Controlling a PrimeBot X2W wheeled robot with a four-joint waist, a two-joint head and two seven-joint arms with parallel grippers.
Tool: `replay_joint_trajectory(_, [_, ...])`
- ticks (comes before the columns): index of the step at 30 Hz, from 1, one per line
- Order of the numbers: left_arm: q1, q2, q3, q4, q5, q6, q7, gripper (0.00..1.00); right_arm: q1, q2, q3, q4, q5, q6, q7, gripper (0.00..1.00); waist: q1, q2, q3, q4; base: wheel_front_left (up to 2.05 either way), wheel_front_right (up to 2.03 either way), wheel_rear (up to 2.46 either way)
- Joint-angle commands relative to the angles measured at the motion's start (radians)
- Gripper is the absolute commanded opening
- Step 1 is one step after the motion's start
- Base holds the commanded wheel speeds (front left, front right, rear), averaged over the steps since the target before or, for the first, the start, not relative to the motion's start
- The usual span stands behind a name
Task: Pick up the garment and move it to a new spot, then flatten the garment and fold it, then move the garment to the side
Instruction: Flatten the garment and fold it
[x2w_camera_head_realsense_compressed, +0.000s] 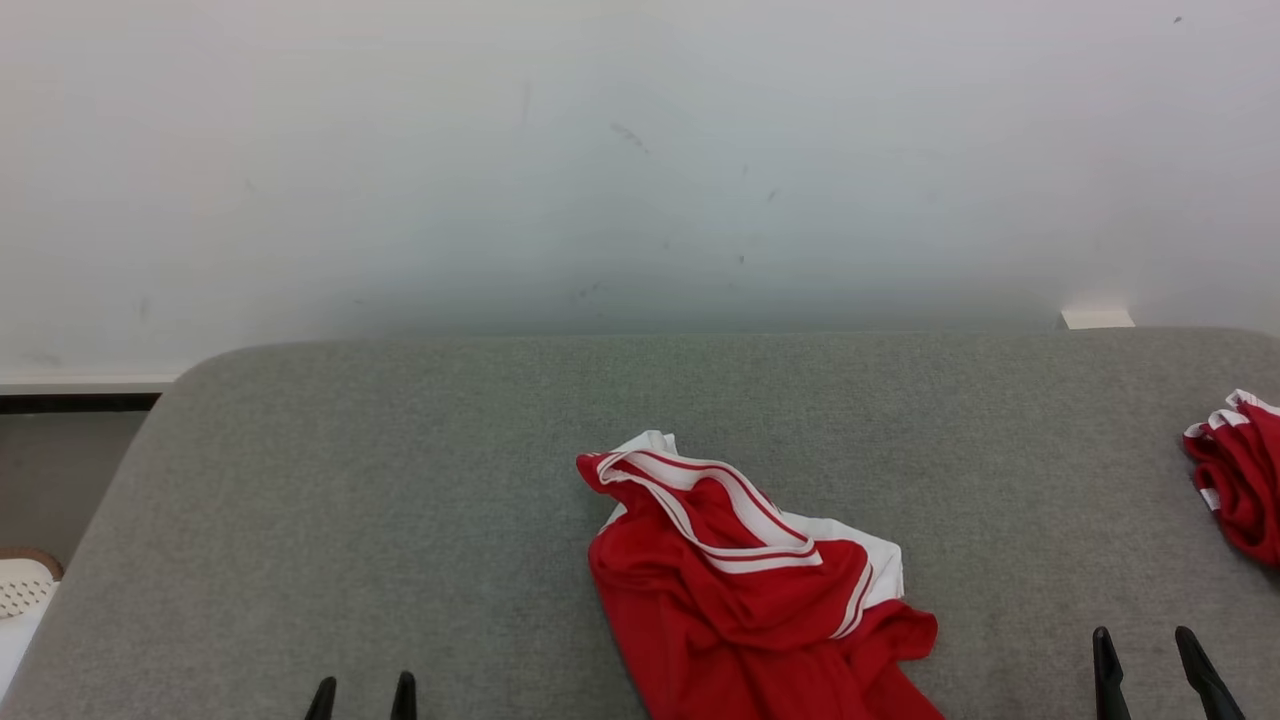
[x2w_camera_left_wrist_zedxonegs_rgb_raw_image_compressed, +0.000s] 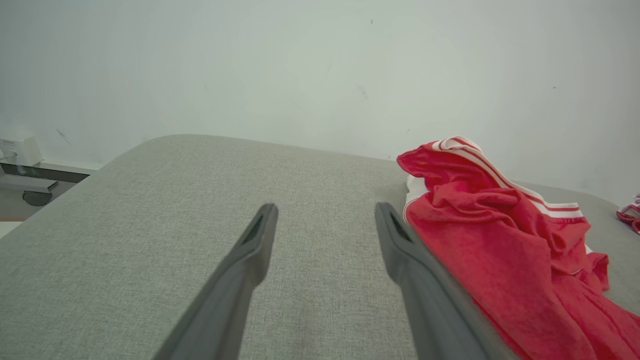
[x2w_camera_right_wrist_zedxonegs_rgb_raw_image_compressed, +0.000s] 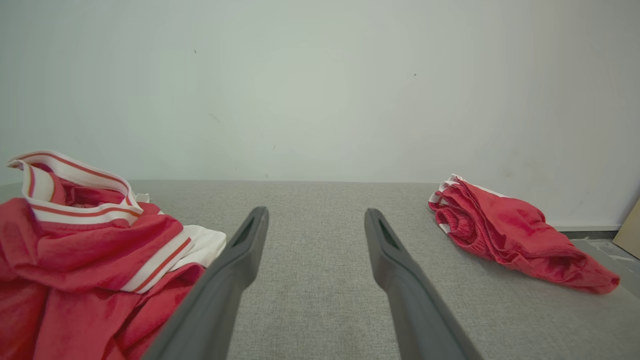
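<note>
A crumpled red garment (x2w_camera_head_realsense_compressed: 740, 590) with white stripes lies in a heap on the grey padded surface (x2w_camera_head_realsense_compressed: 400, 480), near its front edge and a little right of the middle. In the left wrist view the garment (x2w_camera_left_wrist_zedxonegs_rgb_raw_image_compressed: 505, 235) sits just right of my left gripper (x2w_camera_left_wrist_zedxonegs_rgb_raw_image_compressed: 326, 212), which is open and holds nothing. The right wrist view has the garment (x2w_camera_right_wrist_zedxonegs_rgb_raw_image_compressed: 85, 250) at its left, beside my open right gripper (x2w_camera_right_wrist_zedxonegs_rgb_raw_image_compressed: 316, 217). From the head, the left gripper (x2w_camera_head_realsense_compressed: 362, 690) is at the lower left and the right gripper (x2w_camera_head_realsense_compressed: 1145, 640) at the lower right, both apart from the cloth.
A second red and white bundle of cloth (x2w_camera_head_realsense_compressed: 1240, 480) lies at the surface's right edge, also seen as the bundle (x2w_camera_right_wrist_zedxonegs_rgb_raw_image_compressed: 505, 230) in the right wrist view. A pale wall (x2w_camera_head_realsense_compressed: 640, 170) stands behind the surface. Floor and a white object (x2w_camera_head_realsense_compressed: 22, 585) show at the far left.
</note>
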Motion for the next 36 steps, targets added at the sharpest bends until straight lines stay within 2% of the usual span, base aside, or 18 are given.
replay_joint_trajectory(1, [-0.004, -0.002, 0.009, 0.002, 0.017, -0.006, -0.001, 1.0, 0.004, -0.003, 0.001, 0.004, 0.003, -0.002, -0.003, 1.0, 0.0, 0.0, 0.0, 0.0, 0.0, 0.0, 0.0])
replay_joint_trajectory(9, [-0.023, -0.023, 0.03, 0.0, 0.049, -0.043, -0.001, 1.0, -0.019, -0.002, 0.006, 0.013, -0.003, -0.002, -0.002, 1.0, 0.0, 0.0, 0.004, -0.017, 0.0, 0.0, 0.0])
replay_joint_trajectory(18, [-0.201, -0.02, -0.112, -0.004, 0.122, -0.109, 0.002, 1.0, -0.041, -0.002, 0.017, 0.011, -0.01, -0.002, -0.002, 1.0, 0.0, 0.0, 0.027, -0.076, 0.0, 0.0, 0.0])
replay_joint_trajectory(29, [-0.536, -0.026, -0.335, 0.197, 0.045, -0.133, 0.189, 1.0, -0.072, -0.003, 0.037, 0.018, -0.012, -0.002, -0.002, 1.0, 0.0, 0.0, 0.078, -0.198, 0.0, 0.0, 0.0])
replay_joint_trajectory(36, [-0.639, -0.027, -0.384, 0.377, -0.021, -0.133, 0.305, 1.0, -0.085, -0.003, 0.037, 0.013, -0.005, -0.002, -0.001, 1.0, 0.0, 0.0, 0.109, -0.256, 0.0, 0.0, 0.0])
